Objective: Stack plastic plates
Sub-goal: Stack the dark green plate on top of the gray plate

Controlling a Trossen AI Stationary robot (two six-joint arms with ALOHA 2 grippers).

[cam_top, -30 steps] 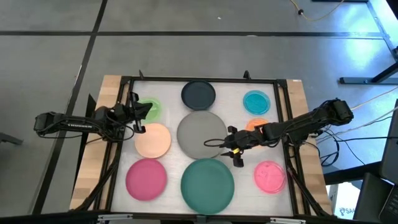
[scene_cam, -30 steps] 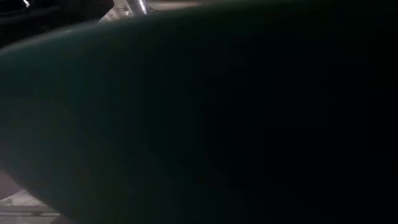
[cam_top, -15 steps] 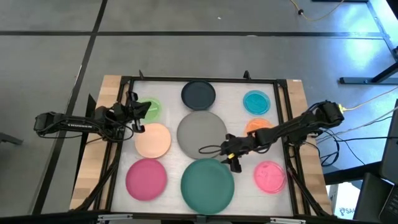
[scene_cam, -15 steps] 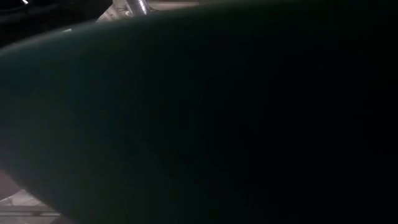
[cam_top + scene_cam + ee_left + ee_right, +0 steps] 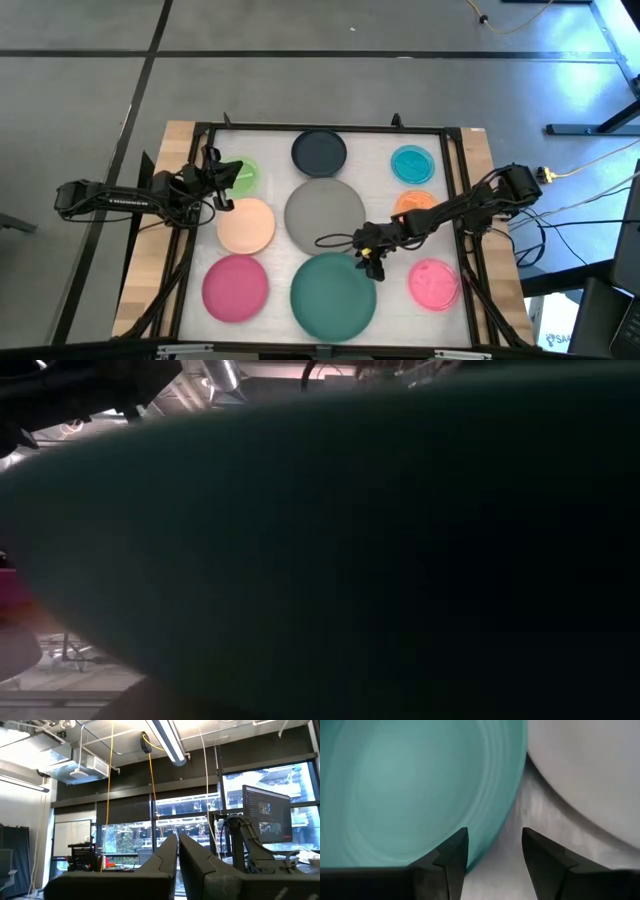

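We read the right gripper (image 5: 366, 252) as spread: in its wrist view the two fingers (image 5: 451, 856) stand apart, straddling the rim of the dark green plate (image 5: 333, 295), with the grey plate (image 5: 324, 214) just beyond the gap. From above, the gripper sits between these two large plates, at the dark green plate's far-right edge. Nothing is pinched yet.

The left gripper (image 5: 213, 180) waits near the small green plate (image 5: 240, 176) and the peach plate (image 5: 246, 224), its fingers (image 5: 165, 865) pressed together.

All nine plates lie singly on the table (image 5: 380, 170): black (image 5: 319, 152), teal (image 5: 412, 164), orange (image 5: 412, 203), pink (image 5: 433, 282), magenta (image 5: 235, 286). No stack begun.

Risks, as we judge them: the rim is thin and slick, so a shallow closure could slip off. One finger appears to ride over the plate's surface; pressing down might tip or skate the plate toward the grey one. A lift from one edge would leave the plate hanging steeply.
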